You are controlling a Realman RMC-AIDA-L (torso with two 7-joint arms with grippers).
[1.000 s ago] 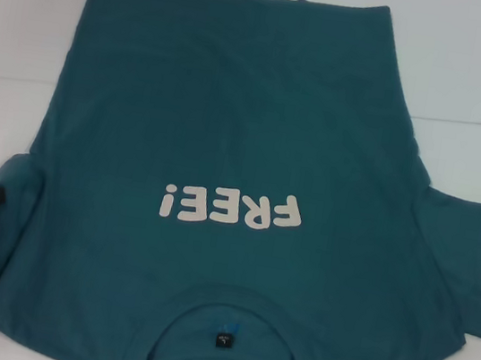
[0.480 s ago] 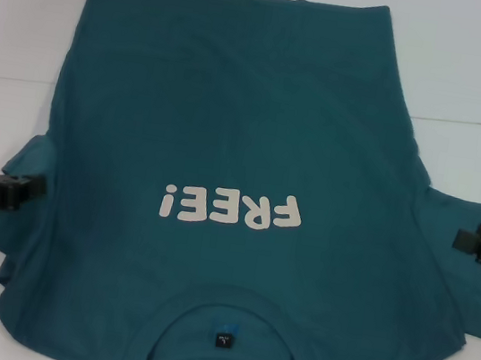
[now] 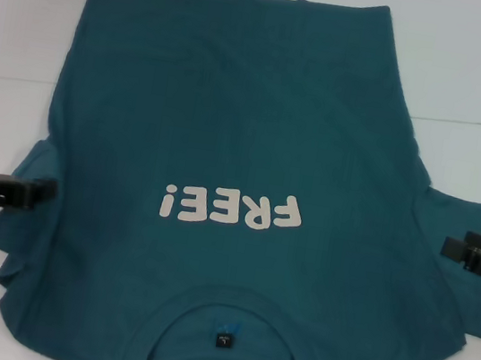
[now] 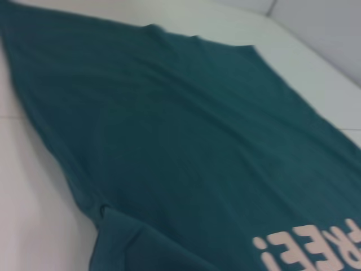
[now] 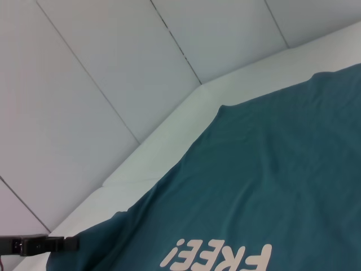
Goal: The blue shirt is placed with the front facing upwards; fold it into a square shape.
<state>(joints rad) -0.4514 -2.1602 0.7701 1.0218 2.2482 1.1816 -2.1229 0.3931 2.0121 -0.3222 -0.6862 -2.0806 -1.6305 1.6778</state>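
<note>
Teal cotton fills the head view: the blue shirt (image 3: 230, 188) lies front up on the white tabletop (image 3: 473, 79), collar (image 3: 227, 327) nearest the robot, hem at the far edge, and the white "FREE!" print (image 3: 232, 208) reading upside down. The left gripper (image 3: 44, 191) reaches in from the left edge of the view at the bunched left sleeve (image 3: 20, 229), its dark fingers drawn together with their tip at the sleeve cloth; whether they pinch it I cannot tell. The right gripper (image 3: 455, 249) comes in from the right edge over the right sleeve (image 3: 463, 236), its fingers also close together at the fabric, a grasp not clear to see

From the left wrist view, the shirt (image 4: 180, 141) spreads flat across the tabletop (image 4: 28, 214), a fold of sleeve near the lower edge and part of the print (image 4: 316, 251) showing. No fingers appear

From the right wrist view, the shirt (image 5: 271, 192) lies on the tabletop (image 5: 169, 152) beneath pale wall panels (image 5: 113, 68), the print (image 5: 220, 257) low in the picture. The left gripper (image 5: 70, 243) shows far off at the shirt's edge
</note>
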